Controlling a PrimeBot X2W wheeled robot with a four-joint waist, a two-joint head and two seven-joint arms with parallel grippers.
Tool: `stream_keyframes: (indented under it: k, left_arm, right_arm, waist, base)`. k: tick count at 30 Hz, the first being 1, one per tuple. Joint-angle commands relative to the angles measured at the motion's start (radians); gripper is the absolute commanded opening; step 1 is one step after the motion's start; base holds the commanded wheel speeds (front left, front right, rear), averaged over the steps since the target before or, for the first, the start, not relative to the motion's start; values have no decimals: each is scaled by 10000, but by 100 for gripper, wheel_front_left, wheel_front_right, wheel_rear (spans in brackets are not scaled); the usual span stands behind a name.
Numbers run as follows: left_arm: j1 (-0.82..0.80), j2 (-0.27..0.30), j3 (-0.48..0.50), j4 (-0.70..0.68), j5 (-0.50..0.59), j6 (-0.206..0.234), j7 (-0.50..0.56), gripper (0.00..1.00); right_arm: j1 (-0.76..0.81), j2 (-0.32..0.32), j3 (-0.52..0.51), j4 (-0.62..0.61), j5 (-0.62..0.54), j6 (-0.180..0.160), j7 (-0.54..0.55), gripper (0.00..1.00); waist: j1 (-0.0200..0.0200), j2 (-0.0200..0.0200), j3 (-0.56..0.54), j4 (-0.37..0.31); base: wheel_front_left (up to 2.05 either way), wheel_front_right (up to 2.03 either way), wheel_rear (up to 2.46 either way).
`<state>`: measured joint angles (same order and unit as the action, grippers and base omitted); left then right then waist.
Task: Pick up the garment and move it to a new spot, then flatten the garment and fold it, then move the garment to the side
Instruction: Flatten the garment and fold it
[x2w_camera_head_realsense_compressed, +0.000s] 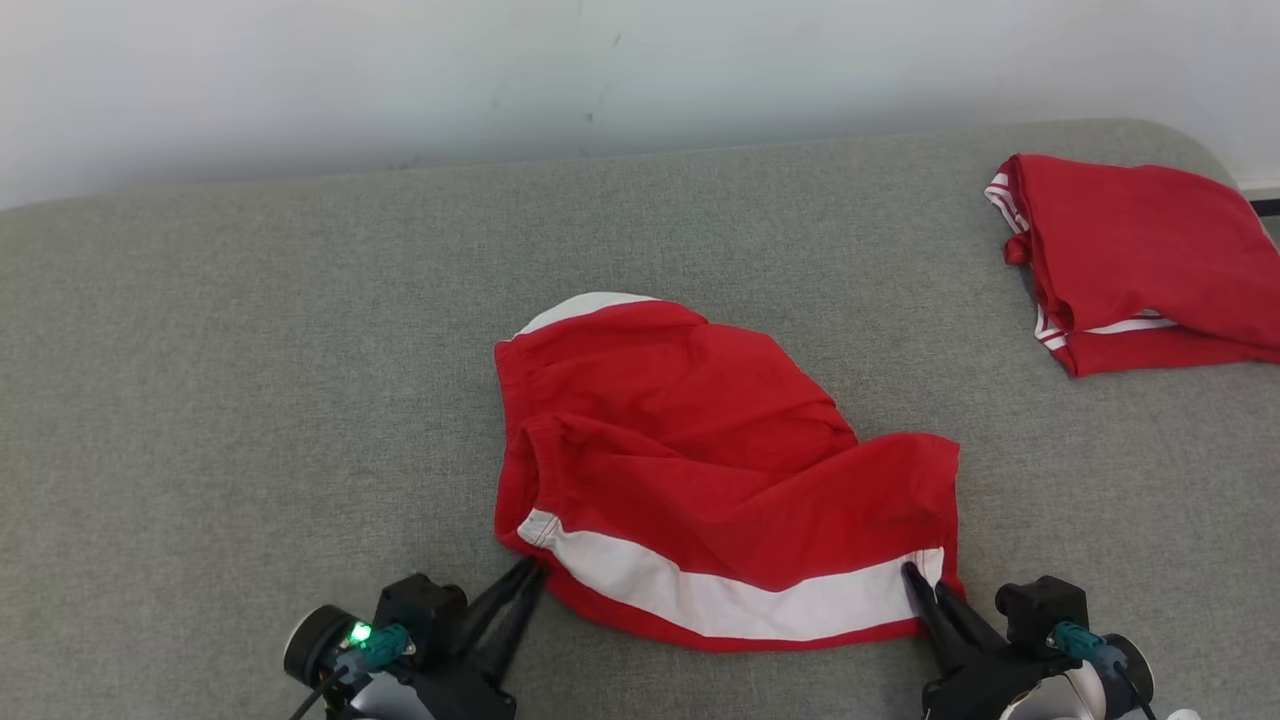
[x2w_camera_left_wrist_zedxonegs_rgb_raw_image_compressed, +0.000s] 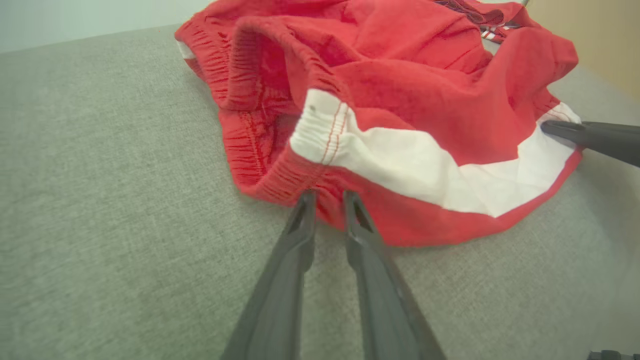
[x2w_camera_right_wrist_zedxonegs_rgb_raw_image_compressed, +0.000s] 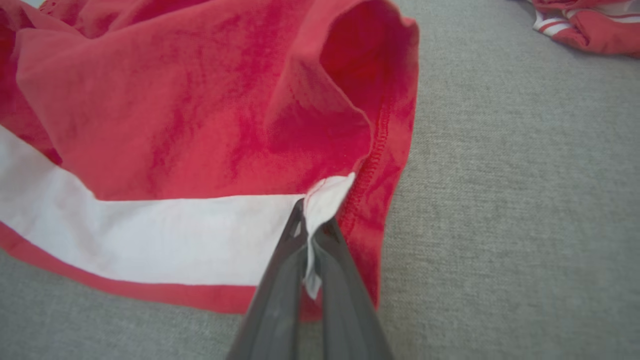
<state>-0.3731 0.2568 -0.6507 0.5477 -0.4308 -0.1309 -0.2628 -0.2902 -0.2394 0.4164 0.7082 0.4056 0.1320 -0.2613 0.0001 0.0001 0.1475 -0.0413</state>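
Note:
The garment (x2w_camera_head_realsense_compressed: 700, 450), red shorts with a white stripe along the near side, lies crumpled in the middle of the grey surface. My left gripper (x2w_camera_head_realsense_compressed: 530, 572) is at its near left corner. In the left wrist view, that gripper (x2w_camera_left_wrist_zedxonegs_rgb_raw_image_compressed: 327, 196) has its jaws drawn close, with the red elastic waistband edge (x2w_camera_left_wrist_zedxonegs_rgb_raw_image_compressed: 280, 185) between the tips. My right gripper (x2w_camera_head_realsense_compressed: 912, 572) is at the near right corner. In the right wrist view, it (x2w_camera_right_wrist_zedxonegs_rgb_raw_image_compressed: 312, 225) is shut on a pinch of the white stripe (x2w_camera_right_wrist_zedxonegs_rgb_raw_image_compressed: 150, 240) beside the leg hem. One right finger (x2w_camera_left_wrist_zedxonegs_rgb_raw_image_compressed: 590, 137) shows in the left wrist view.
A second red garment with white trim (x2w_camera_head_realsense_compressed: 1140, 260) lies folded at the back right, near the surface's edge, and shows again as the folded garment (x2w_camera_right_wrist_zedxonegs_rgb_raw_image_compressed: 585, 25). The grey padded surface (x2w_camera_head_realsense_compressed: 250, 400) is bare to the left and ends at a pale wall (x2w_camera_head_realsense_compressed: 400, 70).

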Motion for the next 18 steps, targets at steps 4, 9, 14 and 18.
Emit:
stream_keyframes:
  k: [4, 9, 14, 18]
  left_arm:
    - [18, 145, 26, -28, -3, 18, -20, 0]
    - [268, 153, 313, -98, 71, 18, -21, 0]
    - [662, 85, 1043, -473, 323, 158, -19, 100]
    - [1058, 133, 1760, -1046, 540, 343, -19, 100]
  right_arm:
    - [-13, -111, 1, -85, 143, -31, -43, 0]
    - [244, -127, -201, -307, 234, -29, -45, 100]
    - [620, -167, -736, -756, 128, -31, -46, 100]
    - [1101, -150, -1371, -1419, -46, -31, -47, 100]
  waist:
    - [-1, -1, -87, 24]
    - [-1, -1, -261, 39]
    - [-1, -1, -492, 51]
    - [-1, -1, -662, 81]
  base:
    - [0, 0, 0]
    - [0, 0, 0]
    - [0, 0, 0]
    - [0, 0, 0]
